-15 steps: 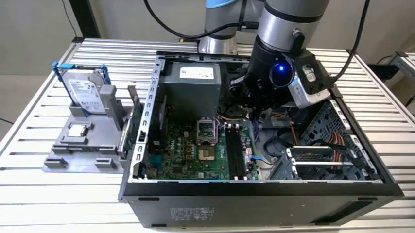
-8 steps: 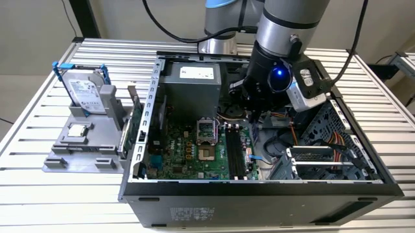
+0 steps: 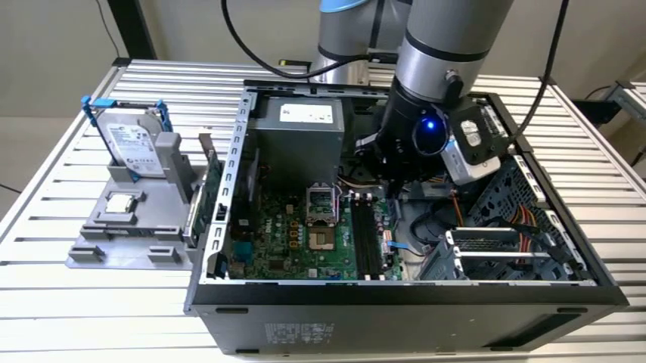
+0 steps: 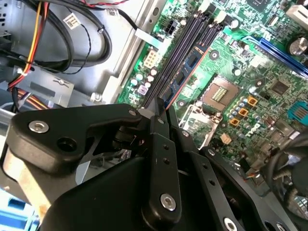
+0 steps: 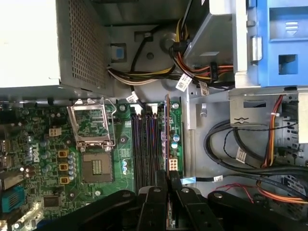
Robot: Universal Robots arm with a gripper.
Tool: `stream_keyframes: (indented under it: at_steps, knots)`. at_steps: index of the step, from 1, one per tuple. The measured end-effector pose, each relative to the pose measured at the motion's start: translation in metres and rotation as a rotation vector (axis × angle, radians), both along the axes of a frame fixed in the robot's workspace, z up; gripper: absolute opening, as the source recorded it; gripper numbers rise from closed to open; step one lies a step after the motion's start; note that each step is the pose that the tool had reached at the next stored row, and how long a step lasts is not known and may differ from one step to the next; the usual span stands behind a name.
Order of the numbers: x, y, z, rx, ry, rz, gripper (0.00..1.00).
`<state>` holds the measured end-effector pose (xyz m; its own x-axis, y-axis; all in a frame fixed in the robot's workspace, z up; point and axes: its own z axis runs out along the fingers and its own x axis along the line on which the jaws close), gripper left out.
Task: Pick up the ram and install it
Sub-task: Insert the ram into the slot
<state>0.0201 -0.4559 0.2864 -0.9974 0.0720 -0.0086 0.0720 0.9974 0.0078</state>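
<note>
Black gripper [image 4: 161,113] fingers [image 5: 174,180] are filling the near part of both wrist views, and I am seeing them closed on the ram [image 5: 167,132], pinching its thin edge. That ram is standing on edge over the memory slots [image 5: 147,144], at the slot nearest the drive-bay side; I cannot tell whether it is seated. Beside the slots, the open processor socket [image 5: 96,166] is sitting on the green motherboard [image 3: 293,238]. Around it, the open computer case [image 3: 404,306] is lying on a slatted metal table [image 3: 60,302]. At the exterior view's left, a grey fixture [image 3: 126,234] is holding a hard drive [image 3: 131,144].
</note>
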Motion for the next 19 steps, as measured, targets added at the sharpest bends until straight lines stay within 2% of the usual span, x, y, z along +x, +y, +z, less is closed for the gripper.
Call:
stream_keyframes:
  at_steps: [12, 19]
  knots:
    - [0.0000, -0.0014, -0.0206, -0.0003, 0.0000, 0.000, 0.00]
    - [0.0002, -0.0058, -0.0298, -0.0005, 0.0001, 0.000, 0.00]
